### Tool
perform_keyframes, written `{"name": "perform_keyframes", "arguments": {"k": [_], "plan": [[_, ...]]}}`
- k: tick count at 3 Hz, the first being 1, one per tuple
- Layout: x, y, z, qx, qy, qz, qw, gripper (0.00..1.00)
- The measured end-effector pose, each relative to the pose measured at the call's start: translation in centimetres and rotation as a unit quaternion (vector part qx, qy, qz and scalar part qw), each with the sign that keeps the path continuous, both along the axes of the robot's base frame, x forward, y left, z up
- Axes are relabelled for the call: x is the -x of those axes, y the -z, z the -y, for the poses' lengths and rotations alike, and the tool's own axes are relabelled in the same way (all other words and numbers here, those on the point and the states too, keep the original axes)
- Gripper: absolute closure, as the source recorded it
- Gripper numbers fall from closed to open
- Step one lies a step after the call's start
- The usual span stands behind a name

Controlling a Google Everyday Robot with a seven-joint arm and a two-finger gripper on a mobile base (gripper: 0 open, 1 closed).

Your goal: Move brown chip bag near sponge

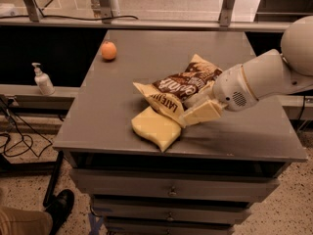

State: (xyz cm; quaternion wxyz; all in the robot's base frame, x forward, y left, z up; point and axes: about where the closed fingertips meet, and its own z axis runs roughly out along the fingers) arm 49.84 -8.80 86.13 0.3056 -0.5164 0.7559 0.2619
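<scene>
The brown chip bag (182,86) is tilted, its yellow-tan end hanging just over the pale-yellow sponge (155,129). The sponge lies flat near the front edge of the grey table (112,111). My gripper (190,112) reaches in from the right on a white arm and is opening at the bag's lower right side. One tan finger (204,112) shows below the bag and close to the sponge's right edge. The bag's end touches or nearly touches the sponge; I cannot tell which.
A small round orange fruit (108,50) sits at the table's back left. A soap pump bottle (43,80) stands on a ledge to the left. A person's shoe (58,207) is on the floor at lower left. Drawers are under the tabletop.
</scene>
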Motion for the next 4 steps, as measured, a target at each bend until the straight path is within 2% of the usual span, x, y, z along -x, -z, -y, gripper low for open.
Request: {"name": "perform_keyframes", "arguments": {"k": [1, 2, 3, 4], "plan": [[0.0, 0.0, 0.2, 0.001, 0.003, -0.001, 1.0, 0.0], [-0.5, -0.2, 2.6, 0.018, 0.029, 0.003, 0.9994, 0.0], [-0.5, -0.6, 6.8, 0.046, 0.075, 0.007, 0.9961, 0.0], [-0.5, -1.1, 10.5, 0.068, 0.115, 0.012, 0.9909, 0.0]]}}
